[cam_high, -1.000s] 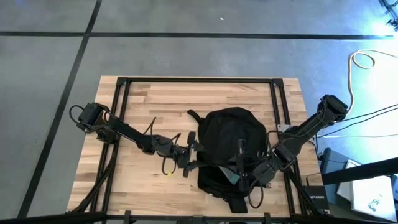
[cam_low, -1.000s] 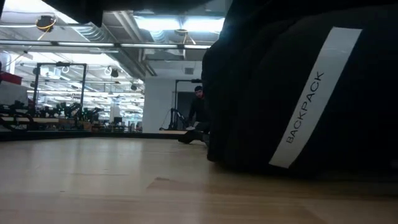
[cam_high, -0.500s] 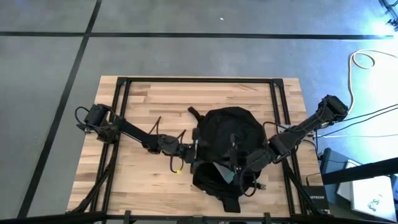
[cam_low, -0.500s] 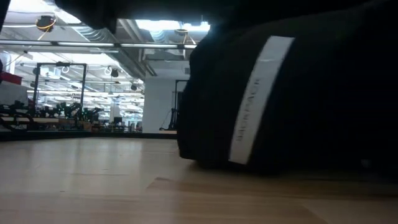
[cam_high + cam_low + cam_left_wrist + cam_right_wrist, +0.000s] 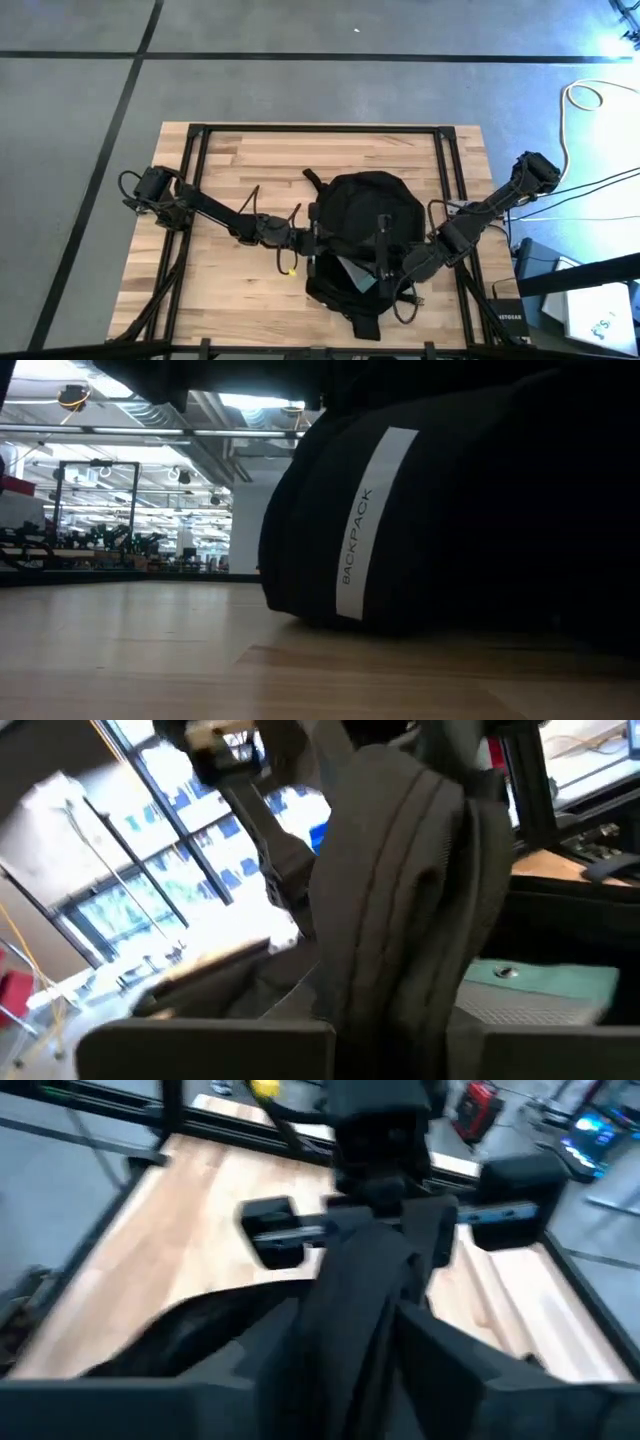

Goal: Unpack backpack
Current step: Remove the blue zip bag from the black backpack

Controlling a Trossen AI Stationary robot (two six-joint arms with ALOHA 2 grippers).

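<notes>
Filling the right half of the low view, the backpack [image 5: 450, 530] sits on the wooden table [image 5: 130, 650], a pale strip printed BACKPACK [image 5: 362, 520] running up its near face; far behind, at left of the frame, a lit workshop hall shows.

In the high view the backpack [image 5: 365, 215] lies just right of the table's [image 5: 230, 160] middle, its lower part pulled open, with a teal-edged pouch [image 5: 358, 273] showing in the mouth at lower centre.

The left gripper [image 5: 312, 243] is at the bag's left edge and the right gripper [image 5: 386, 262] at its lower right, both pressed against the black fabric. In the right wrist view a fold of black fabric [image 5: 365, 1310] rises between that arm's own dark fingers [image 5: 250, 1375], but the right gripper is opening; the other arm's gripper [image 5: 385, 1210] faces it, gripping the same fold. In the left wrist view a band of grey-black fabric [image 5: 400, 890] stands between the left fingers [image 5: 200, 1045], held there, with the teal-edged pouch [image 5: 540, 985] at lower right of that frame.

A small yellow piece [image 5: 291, 270] is attached to the left arm's cable just below the left gripper.
</notes>
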